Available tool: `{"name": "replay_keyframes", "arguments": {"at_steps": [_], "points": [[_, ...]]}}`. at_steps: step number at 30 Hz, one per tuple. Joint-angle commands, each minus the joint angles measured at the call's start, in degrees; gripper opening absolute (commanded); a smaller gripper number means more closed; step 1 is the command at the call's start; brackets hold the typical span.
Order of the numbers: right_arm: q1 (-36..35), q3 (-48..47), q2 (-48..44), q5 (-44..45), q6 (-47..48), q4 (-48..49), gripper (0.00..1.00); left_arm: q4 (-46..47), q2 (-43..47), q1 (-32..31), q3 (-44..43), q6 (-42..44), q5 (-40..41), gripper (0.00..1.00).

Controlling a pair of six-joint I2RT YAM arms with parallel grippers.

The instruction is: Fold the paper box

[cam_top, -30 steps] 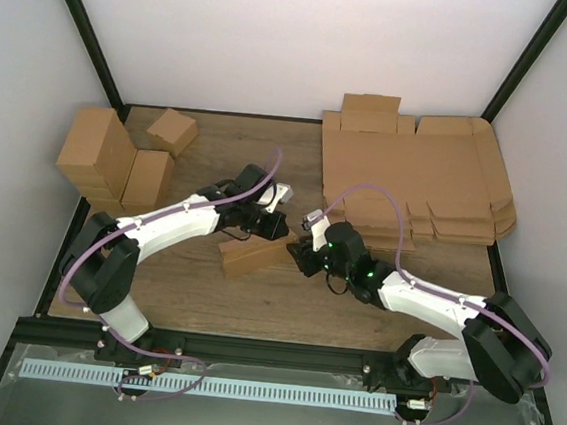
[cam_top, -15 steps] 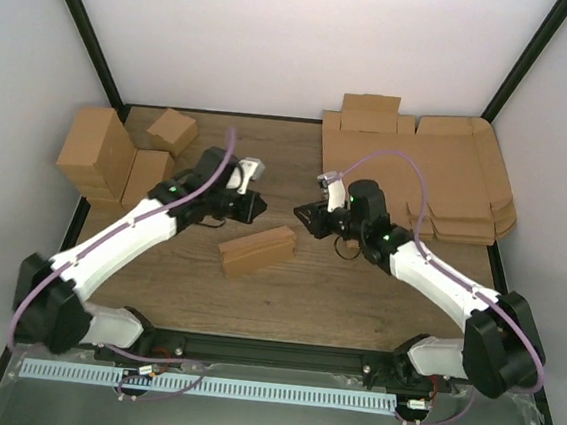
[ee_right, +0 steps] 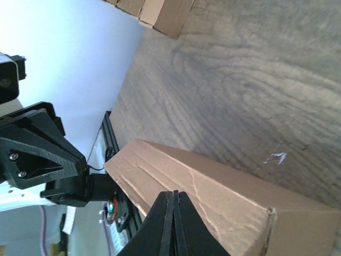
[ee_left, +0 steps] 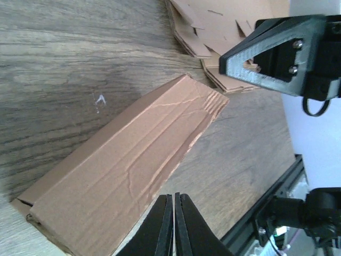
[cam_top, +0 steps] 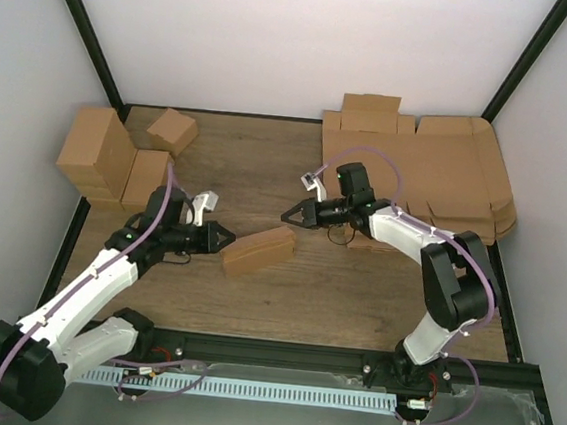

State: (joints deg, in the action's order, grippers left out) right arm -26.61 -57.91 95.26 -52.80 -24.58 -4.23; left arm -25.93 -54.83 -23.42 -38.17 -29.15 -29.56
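The paper box (cam_top: 258, 250) lies folded shut on the wooden table, a long narrow brown carton with creased sides, angled up to the right. Neither arm holds it. My left gripper (cam_top: 226, 234) sits just off its left end, shut and empty, its tips pointing at the box. My right gripper (cam_top: 286, 216) hovers a little beyond its far right end, also shut and empty. In the left wrist view the box (ee_left: 128, 165) runs diagonally ahead of the closed gripper (ee_left: 174, 196). The right wrist view shows the box (ee_right: 213, 197) behind the closed gripper (ee_right: 172, 193).
A thick pile of flat cardboard sheets (cam_top: 418, 175) fills the back right. Several finished brown boxes (cam_top: 108, 160) stand at the back left, one smaller box (cam_top: 172, 130) tilted behind them. A black frame rail (cam_top: 280, 353) runs along the near edge.
Both arms have drawn back from the box, left toward the near left, right toward the back. The right gripper has shut. The box stays on the table.
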Motion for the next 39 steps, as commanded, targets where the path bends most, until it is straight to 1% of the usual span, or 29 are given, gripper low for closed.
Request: {"name": "replay_keyframes", "arguments": {"at_steps": [1,5,9,14,20,26,31,34,39], "points": [[-0.19,-2.48,1.59,-7.77,-2.13,1.67,0.01,8.74,1.32,2.14,2.37,-3.46,-9.42,0.04],[-0.86,-2.64,3.9,-9.42,-1.59,1.09,0.01,12.09,1.47,4.24,5.13,-5.0,-13.49,0.04],[-1.05,-1.18,4.8,-9.77,-2.55,3.57,0.01,14.38,2.04,6.71,8.2,-5.55,-16.03,0.04],[-1.07,-2.69,6.68,-10.18,-2.47,3.68,0.01,17.81,0.82,10.51,11.32,-5.33,-20.48,0.04],[-1.14,-3.28,8.37,-11.0,-1.99,3.31,0.01,18.5,1.76,11.89,12.8,-5.72,-21.01,0.04],[-1.29,1.58,9.14,-11.18,-2.89,7.32,0.01,21.8,0.81,11.97,17.56,-6.96,-21.05,0.04],[-1.34,4.62,9.36,-10.84,-4.06,10.42,0.01,27.12,0.16,11.99,22.03,-10.11,-20.64,0.04],[-1.33,4.45,8.9,-10.8,-4.12,10.34,0.01,26.41,1.31,11.95,21.82,-10.36,-20.24,0.04],[-1.33,1.78,6.66,-9.65,-3.39,7.35,0.01,21.15,3.31,11.99,15.98,-8.56,-19.46,0.04]]}}
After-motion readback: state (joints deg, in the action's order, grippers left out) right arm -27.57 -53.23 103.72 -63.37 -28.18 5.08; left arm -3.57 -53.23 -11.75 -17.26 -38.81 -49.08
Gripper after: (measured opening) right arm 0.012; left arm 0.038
